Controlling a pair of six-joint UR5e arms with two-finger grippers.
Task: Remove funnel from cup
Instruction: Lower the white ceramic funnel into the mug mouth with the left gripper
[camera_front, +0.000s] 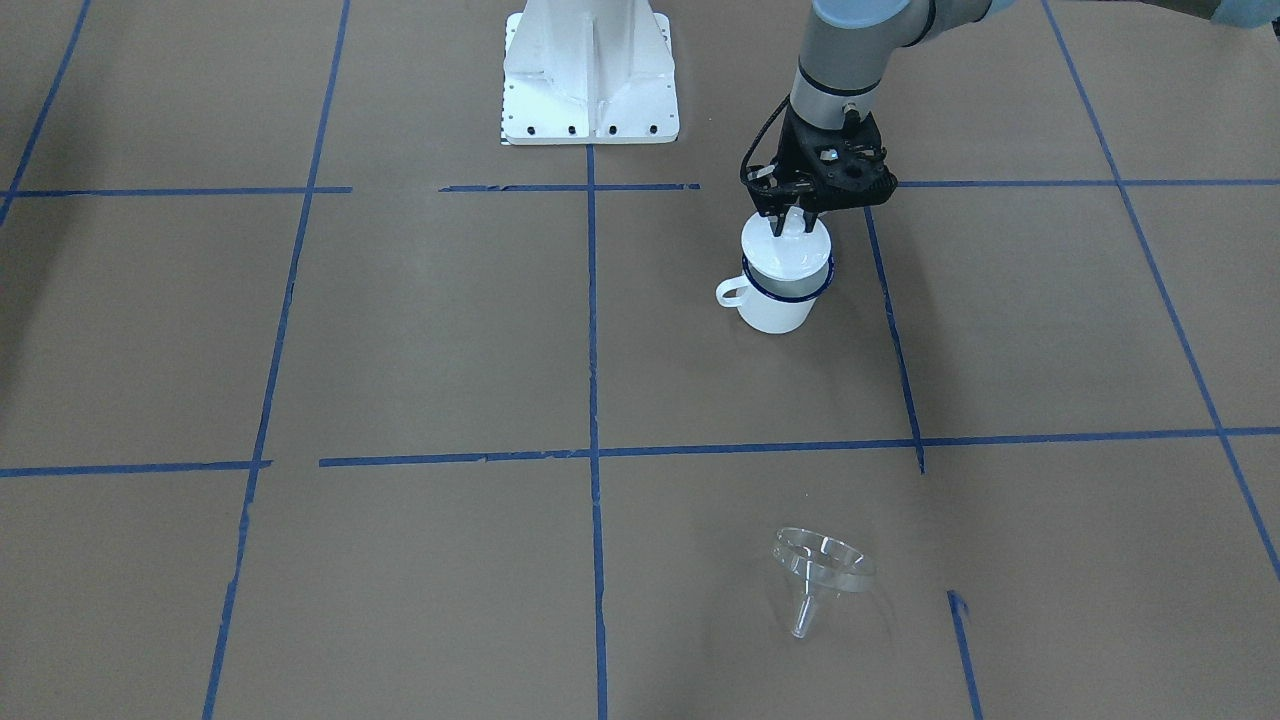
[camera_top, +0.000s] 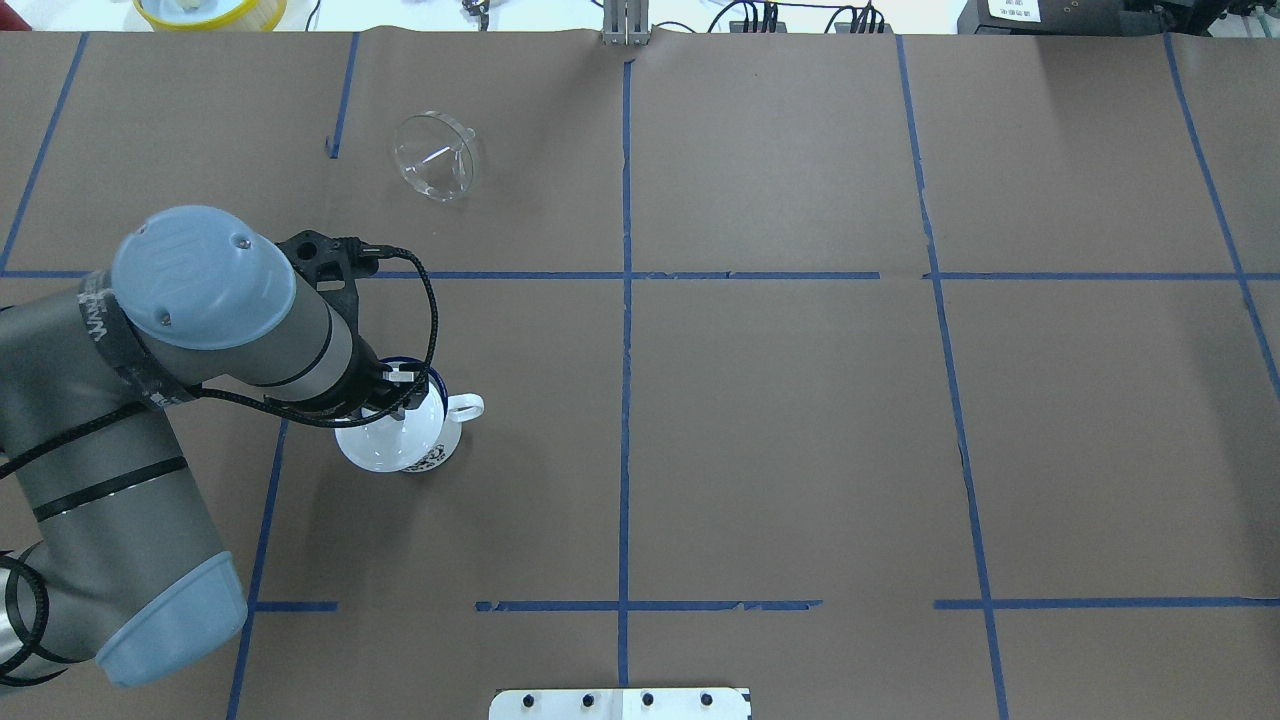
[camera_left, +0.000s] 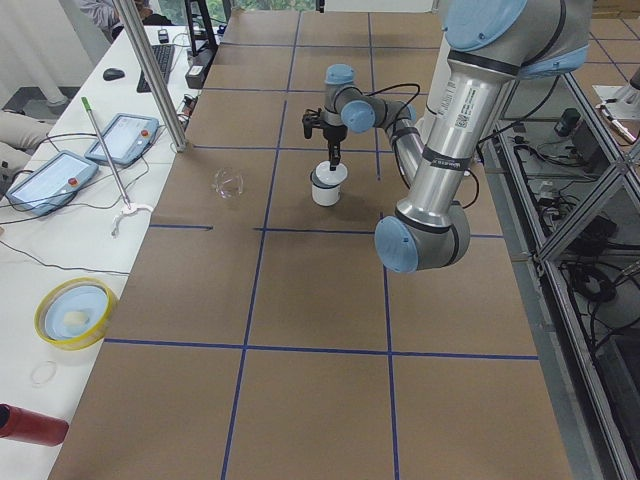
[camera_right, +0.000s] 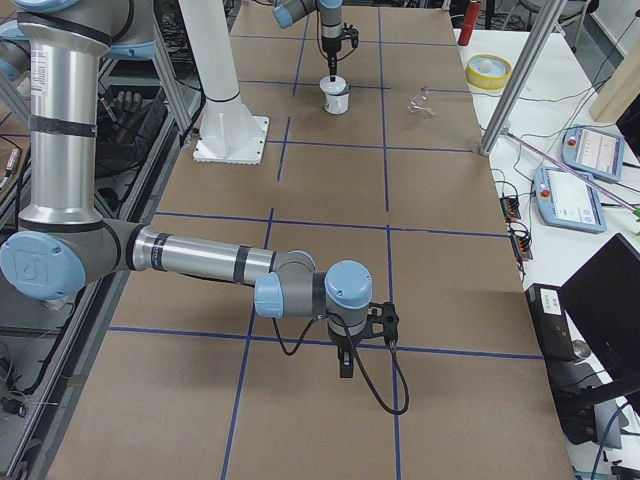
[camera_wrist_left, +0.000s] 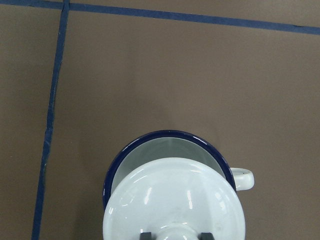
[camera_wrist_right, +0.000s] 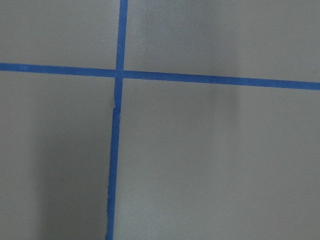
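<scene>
The clear funnel (camera_front: 820, 570) lies on its side on the brown table, far from the cup, spout towards the operators' side; it also shows in the overhead view (camera_top: 435, 155). The cup (camera_front: 775, 305), a white mug with a dark blue rim, stands upright, handle out to the side (camera_top: 466, 407). My left gripper (camera_front: 795, 222) is shut on the knob of a small white domed lid (camera_wrist_left: 172, 200) right over the mug's mouth (camera_wrist_left: 165, 137). My right gripper (camera_right: 345, 365) hangs over bare table far away; I cannot tell if it is open.
The robot's white base plate (camera_front: 590, 80) stands at the table's robot side. Blue tape lines (camera_front: 592, 330) grid the brown surface. A metal pole (camera_left: 150, 75) and the operators' desk with tablets (camera_left: 50, 180) flank the far edge.
</scene>
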